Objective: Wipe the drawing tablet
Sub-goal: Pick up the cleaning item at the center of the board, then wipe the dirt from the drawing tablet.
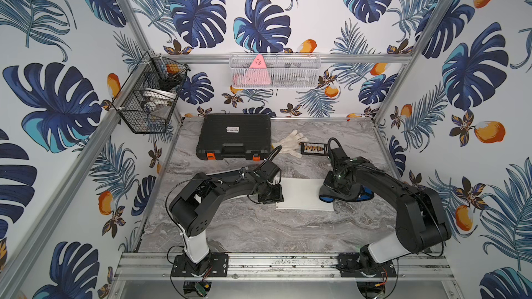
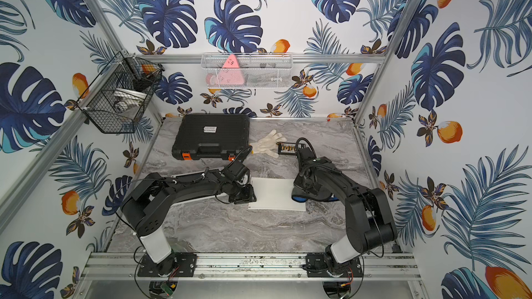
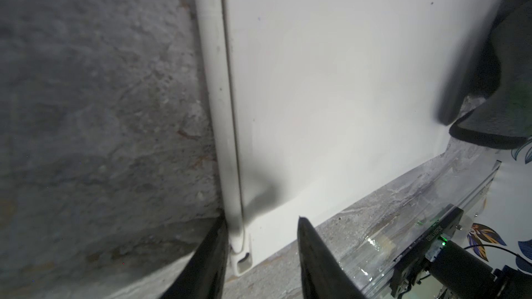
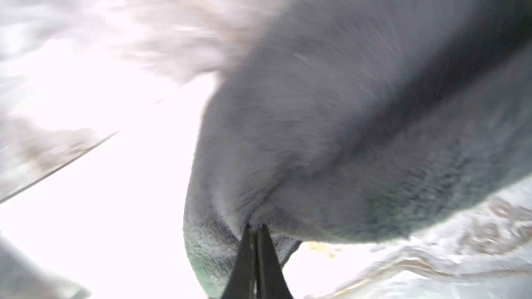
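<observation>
The white drawing tablet [image 1: 302, 194] lies flat on the marble tabletop [image 1: 259, 231], a little right of centre in both top views, between the two arms. In the left wrist view a white stylus [image 3: 218, 96] sits in a groove along the tablet's edge. The left gripper [image 3: 260, 221] stands at the tablet's corner near the bottom of that frame. Its dark fingers [image 3: 207, 260] are spread apart, one just beside the stylus end on the table side, the other over the tablet's near edge, holding nothing. The right gripper [image 4: 255, 227] has its fingers pinched tightly together on a fold of the grey cloth [image 4: 345, 125], which bulges up and to the right of the fingertips. That view is blurred, and the tablet shows only as a bright white area at left. In a top view the cloth, with blue edging, rests on the tablet's right edge under the right wrist [image 1: 326, 194]. Toward the back of the table lies a closed black tool case [image 1: 234, 136], with a white glove [image 1: 289, 142] just to its right and a small bit holder [image 1: 313, 148] beside the glove. A black wire basket [image 1: 146, 96] hangs on the wall at upper left, and a white mesh basket [image 1: 275, 70] hangs at upper centre.
</observation>
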You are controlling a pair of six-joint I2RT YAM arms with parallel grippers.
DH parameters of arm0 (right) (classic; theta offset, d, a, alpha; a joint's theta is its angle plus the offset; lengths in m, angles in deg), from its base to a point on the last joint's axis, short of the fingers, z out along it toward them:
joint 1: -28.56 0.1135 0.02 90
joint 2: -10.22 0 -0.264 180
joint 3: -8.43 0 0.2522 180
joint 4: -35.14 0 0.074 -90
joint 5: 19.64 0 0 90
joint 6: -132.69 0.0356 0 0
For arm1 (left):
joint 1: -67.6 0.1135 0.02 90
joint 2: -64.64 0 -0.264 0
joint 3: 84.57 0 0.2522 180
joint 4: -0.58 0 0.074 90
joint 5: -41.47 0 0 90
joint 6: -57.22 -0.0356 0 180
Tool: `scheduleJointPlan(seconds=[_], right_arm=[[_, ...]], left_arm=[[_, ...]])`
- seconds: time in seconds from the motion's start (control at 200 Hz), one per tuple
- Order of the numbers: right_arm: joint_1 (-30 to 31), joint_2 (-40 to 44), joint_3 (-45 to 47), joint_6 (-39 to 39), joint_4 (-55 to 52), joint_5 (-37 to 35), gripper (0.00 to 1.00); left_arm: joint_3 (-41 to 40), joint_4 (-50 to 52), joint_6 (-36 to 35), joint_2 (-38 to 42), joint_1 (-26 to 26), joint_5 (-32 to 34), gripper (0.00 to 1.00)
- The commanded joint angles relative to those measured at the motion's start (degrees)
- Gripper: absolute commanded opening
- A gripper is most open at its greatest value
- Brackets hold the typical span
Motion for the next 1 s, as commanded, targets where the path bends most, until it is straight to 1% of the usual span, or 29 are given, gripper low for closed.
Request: scheduleJointPlan(seconds=[0.0,0.125,0.17,0.3,0.4,0.45,0.535,0.55,0.666,0.791,0.891,0.946,0.996], right_arm=[[5.89,-2.52,-2.60,3.26,1.11,2.36,0.00],[9.23,-8.73,-5.53,4.96,6.29,5.85,0.00],[9.99,-11.65,-9.45,4.54,6.72,5.45,0.00],[10.21,-19.27,-14.91,2.64,7.15,6.13,0.00],[9.33,-23.58,-17.80,1.26,5.20,4.37,0.00],[8.09,-24.50,-18.11,0.85,4.26,3.39,0.00],[4.24,-24.18,-16.87,0.27,3.05,0.79,0.00],[2.21,-23.84,-16.28,0.23,3.21,0.62,0.00],[-6.13,-21.28,-13.26,-1.95,4.00,0.97,0.00],[-12.25,-20.40,-13.10,-5.44,2.83,1.49,0.00],[-14.63,-19.02,-12.25,-7.07,3.16,3.74,0.00],[-14.70,-18.33,-11.59,-7.96,4.39,6.94,0.00],[-14.24,-19.61,-12.05,-8.14,4.07,10.37,0.00]], left_arm=[[-0.83,7.04,-1.20,-1.81,-0.03,8.13,0.42],[-1.13,6.88,-1.05,-2.39,-0.03,8.35,0.41],[-1.32,6.85,-0.96,-2.41,-0.05,8.36,0.40],[-1.87,6.59,-0.61,-2.44,-0.12,8.44,0.39],[-2.35,6.59,-0.47,-2.31,-0.19,8.79,0.39],[-2.53,6.68,-0.33,-2.23,-0.14,9.01,0.39],[-2.63,6.81,-0.47,-2.02,-0.12,9.22,0.38],[-2.63,6.88,-0.53,-1.99,-0.17,9.30,0.38],[-2.79,7.01,-0.67,-1.91,-0.12,9.40,0.36],[-3.14,6.75,-0.66,-2.26,-0.12,9.14,0.36],[-2.90,6.61,-0.50,-2.35,-0.15,9.06,0.36],[-2.18,6.59,-0.54,-1.75,-0.21,9.02,0.37],[-0.86,6.84,-0.67,-1.14,-0.61,9.36,0.38]])
